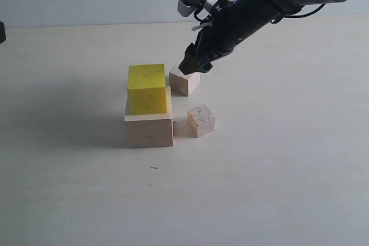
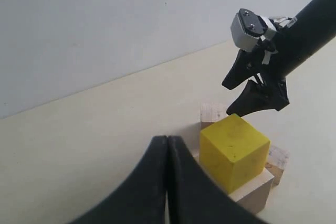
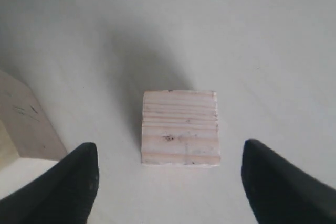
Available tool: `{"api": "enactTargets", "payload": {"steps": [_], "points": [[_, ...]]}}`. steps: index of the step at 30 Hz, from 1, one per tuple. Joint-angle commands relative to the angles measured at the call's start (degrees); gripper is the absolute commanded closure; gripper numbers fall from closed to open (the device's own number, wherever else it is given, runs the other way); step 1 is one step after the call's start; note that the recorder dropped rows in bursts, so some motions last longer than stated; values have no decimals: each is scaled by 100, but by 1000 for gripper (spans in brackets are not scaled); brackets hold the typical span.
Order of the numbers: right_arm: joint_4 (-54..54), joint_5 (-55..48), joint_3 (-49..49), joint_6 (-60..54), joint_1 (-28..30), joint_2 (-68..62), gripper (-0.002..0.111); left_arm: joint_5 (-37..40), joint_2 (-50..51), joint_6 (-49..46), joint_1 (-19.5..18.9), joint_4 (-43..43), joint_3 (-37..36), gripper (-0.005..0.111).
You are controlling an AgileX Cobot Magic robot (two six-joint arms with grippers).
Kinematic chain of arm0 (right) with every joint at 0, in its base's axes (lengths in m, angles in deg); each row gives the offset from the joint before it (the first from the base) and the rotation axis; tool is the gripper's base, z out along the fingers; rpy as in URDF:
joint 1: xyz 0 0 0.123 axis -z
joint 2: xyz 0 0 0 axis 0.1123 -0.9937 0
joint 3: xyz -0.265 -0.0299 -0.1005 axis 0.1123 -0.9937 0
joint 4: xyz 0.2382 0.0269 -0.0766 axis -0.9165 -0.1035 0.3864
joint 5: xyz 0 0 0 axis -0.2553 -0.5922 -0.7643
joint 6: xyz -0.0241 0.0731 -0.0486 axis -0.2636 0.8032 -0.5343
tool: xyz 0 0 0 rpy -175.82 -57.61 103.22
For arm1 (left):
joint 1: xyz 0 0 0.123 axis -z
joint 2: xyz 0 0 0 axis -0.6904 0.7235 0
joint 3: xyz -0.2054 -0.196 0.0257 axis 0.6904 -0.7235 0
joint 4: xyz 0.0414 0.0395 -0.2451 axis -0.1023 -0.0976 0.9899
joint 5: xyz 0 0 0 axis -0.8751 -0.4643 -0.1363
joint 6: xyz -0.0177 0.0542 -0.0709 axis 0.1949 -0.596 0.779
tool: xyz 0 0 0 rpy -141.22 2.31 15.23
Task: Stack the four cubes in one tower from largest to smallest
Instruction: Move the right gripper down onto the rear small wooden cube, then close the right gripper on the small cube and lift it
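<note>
Bright, diffuse light (soft, faint shadows throughout)

I can read no text, no number, no brand and no sign anywhere in this scene. The smallest cube (image 1: 201, 120) has pinkish-grey marks on its faces, but they form no letters. The large pale wooden cube (image 1: 149, 131) has a few small dark scribbles on one side, which show in the right wrist view, and they are too faint to read as anything. The yellow cube (image 1: 147, 89) is plain, and the other small wooden cube (image 3: 180, 127) shows only wood grain and a dark speck.
</note>
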Motion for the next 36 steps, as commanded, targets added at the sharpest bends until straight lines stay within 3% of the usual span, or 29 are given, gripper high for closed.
{"api": "enactTargets", "payload": {"steps": [1, 36], "points": [[-5, 76, 157, -133, -175, -145, 36, -51, 34, -1, -14, 14, -19, 107], [623, 546, 376, 359, -273, -640, 36, -4, 34, -46, -14, -5, -19, 107]]}}
